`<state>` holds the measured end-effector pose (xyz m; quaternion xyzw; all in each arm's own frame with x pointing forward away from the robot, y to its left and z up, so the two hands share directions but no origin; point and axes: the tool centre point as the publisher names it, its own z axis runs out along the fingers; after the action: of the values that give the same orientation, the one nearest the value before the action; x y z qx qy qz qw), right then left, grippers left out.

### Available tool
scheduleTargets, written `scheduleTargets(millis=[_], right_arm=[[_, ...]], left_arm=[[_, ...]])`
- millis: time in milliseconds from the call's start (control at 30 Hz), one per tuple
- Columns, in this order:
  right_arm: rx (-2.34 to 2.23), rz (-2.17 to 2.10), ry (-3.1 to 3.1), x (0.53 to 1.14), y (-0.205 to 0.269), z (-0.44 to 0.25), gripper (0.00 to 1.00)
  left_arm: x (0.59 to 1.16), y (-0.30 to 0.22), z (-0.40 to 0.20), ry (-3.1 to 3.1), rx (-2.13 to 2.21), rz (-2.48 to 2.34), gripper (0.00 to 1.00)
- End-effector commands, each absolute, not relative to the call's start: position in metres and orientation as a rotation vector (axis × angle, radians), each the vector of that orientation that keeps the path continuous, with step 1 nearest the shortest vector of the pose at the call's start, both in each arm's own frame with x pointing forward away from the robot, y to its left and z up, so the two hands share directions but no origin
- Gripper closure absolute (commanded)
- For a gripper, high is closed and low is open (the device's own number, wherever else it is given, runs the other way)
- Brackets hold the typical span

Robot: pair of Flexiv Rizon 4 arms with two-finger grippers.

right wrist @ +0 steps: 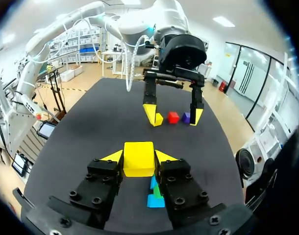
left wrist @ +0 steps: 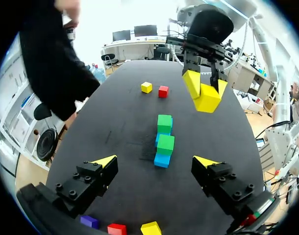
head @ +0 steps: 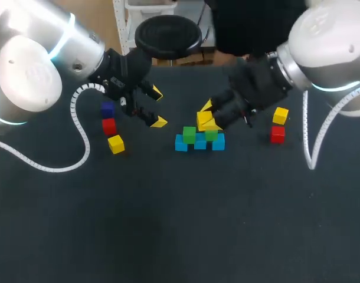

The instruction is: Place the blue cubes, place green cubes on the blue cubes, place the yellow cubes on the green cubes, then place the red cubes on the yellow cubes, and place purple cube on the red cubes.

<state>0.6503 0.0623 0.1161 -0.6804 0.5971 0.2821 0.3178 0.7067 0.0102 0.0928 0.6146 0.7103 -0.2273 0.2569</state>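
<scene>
Head view: yellow cube [head: 203,119] above table [head: 180,224] middle

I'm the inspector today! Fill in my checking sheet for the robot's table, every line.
Surface: black table top.
Job's things: row of three blue cubes with two green cubes on top; purple cube, left red cube and left yellow cube near the left arm; right yellow cube and right red cube near the right arm.
Clutter: nothing seen.
Grippers: left gripper open, empty; right gripper shut on held yellow cube, close to the green cubes.
Cables: left white coiled cable, right white coiled cable.
Surroundings: nothing seen reaching over the table.
</scene>
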Motion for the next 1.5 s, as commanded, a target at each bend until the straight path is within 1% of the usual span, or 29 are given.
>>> scheduleTargets(millis=[33, 533, 900, 1500], right_arm=[[-1.809, 0.743, 1.585, 0.66, 0.069, 0.116, 1.0], [-1.809, 0.743, 1.585, 0.66, 0.069, 0.116, 1.0], [-1.726, 0.833, 1.623, 0.668, 0.057, 0.088, 1.0], [-1.722, 0.862, 1.676, 0.672, 0.065, 0.072, 1.0]], left_arm=[[0.706, 0.012, 0.092, 1.919, 1.666, -0.619, 0.0], [0.706, 0.012, 0.092, 1.919, 1.666, -0.619, 0.0], [0.706, 0.012, 0.092, 1.919, 1.666, -0.619, 0.0], [0.706, 0.012, 0.092, 1.919, 1.666, -0.619, 0.0]])
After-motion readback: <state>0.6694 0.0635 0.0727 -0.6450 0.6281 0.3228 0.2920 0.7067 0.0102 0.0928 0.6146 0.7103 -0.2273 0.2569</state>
